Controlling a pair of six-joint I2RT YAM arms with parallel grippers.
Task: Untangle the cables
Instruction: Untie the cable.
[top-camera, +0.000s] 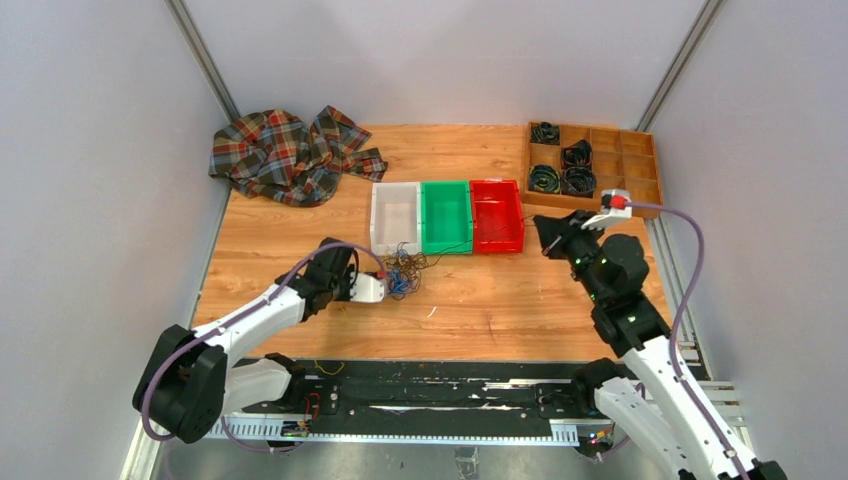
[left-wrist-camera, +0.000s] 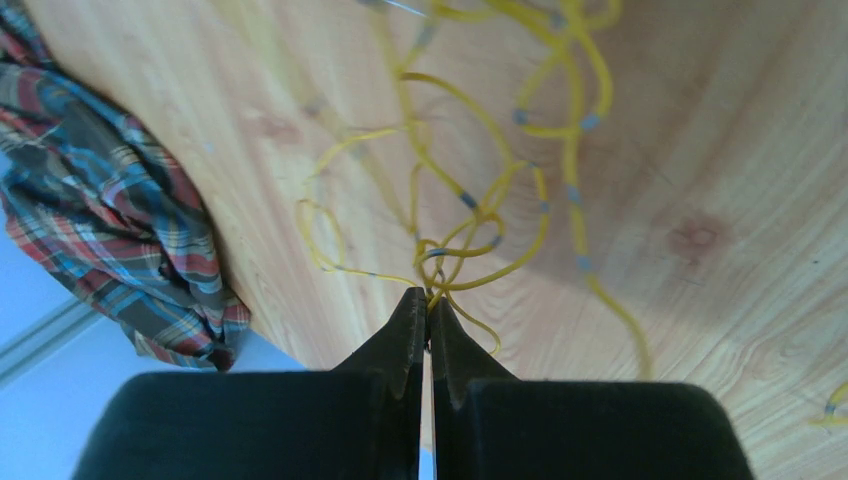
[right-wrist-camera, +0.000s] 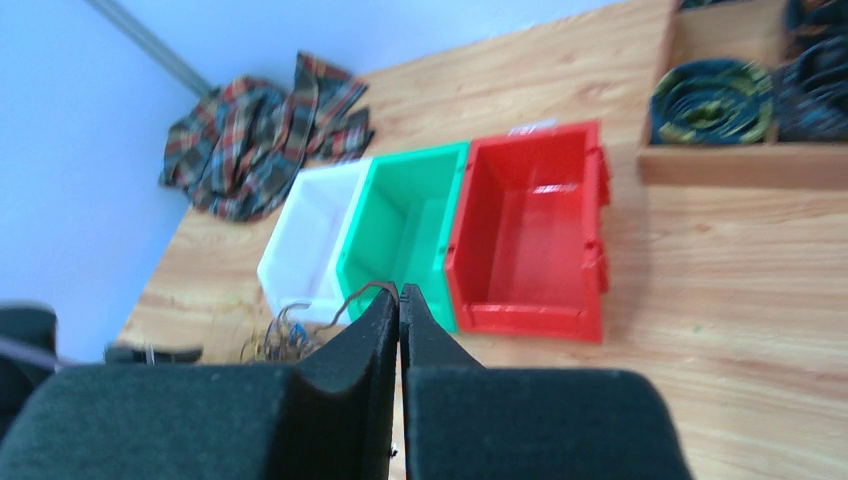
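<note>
The cables (top-camera: 404, 275) lie as a small tangle of yellow, blue and dark thin wires on the wooden table, just in front of the white bin. My left gripper (top-camera: 386, 285) sits at the tangle's left side. In the left wrist view it (left-wrist-camera: 430, 300) is shut on yellow strands (left-wrist-camera: 462, 197) that loop away over the wood. My right gripper (top-camera: 541, 224) hovers to the right of the red bin. The right wrist view shows it (right-wrist-camera: 400, 291) shut on one thin dark strand (right-wrist-camera: 355, 297) that runs back to the tangle (right-wrist-camera: 285, 338).
Three empty bins stand in a row behind the tangle: white (top-camera: 395, 217), green (top-camera: 446, 215), red (top-camera: 497, 214). A wooden compartment tray (top-camera: 640, 165) with thick coiled cords is at the back right. A plaid cloth (top-camera: 290, 152) lies crumpled at the back left.
</note>
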